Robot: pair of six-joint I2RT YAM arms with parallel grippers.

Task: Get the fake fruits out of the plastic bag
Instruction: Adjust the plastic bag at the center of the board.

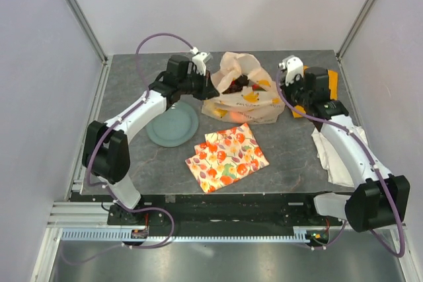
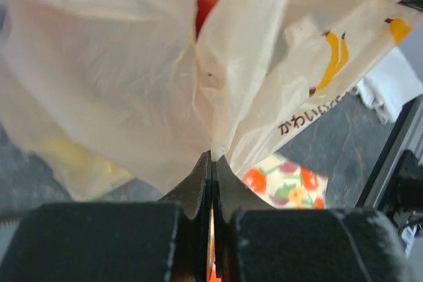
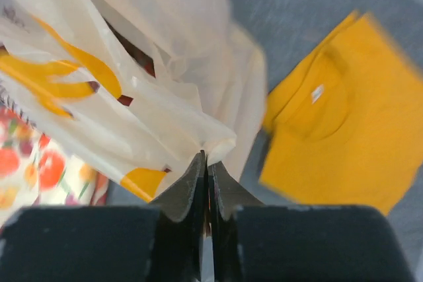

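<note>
Bag (image 2: 132,84): thin translucent plastic, crinkled, faint sheen
Surface (image 1: 291,156): mottled grey, matt
Printed cloth (image 1: 227,156): fabric, matt
Yellow cloth (image 3: 344,110): soft fabric, matt
Plate (image 1: 175,130): smooth, dull

In plastic bag (image 1: 251,101), seemingly, fake fruits (image 1: 236,84); plate (image 1: 173,127) to left; cloth (image 1: 227,156) before it

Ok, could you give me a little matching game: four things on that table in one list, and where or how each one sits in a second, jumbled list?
Things:
1. plastic bag
2. round plate
3. fruit-print cloth
4. yellow cloth

Places or states:
A. lying flat, below the bag in the top view
B. on the far right side, plain coloured
C. pinched by the left tool and the right tool
D. left of the bag, grey-green

Pairs: 1-C, 2-D, 3-A, 4-B.
</note>
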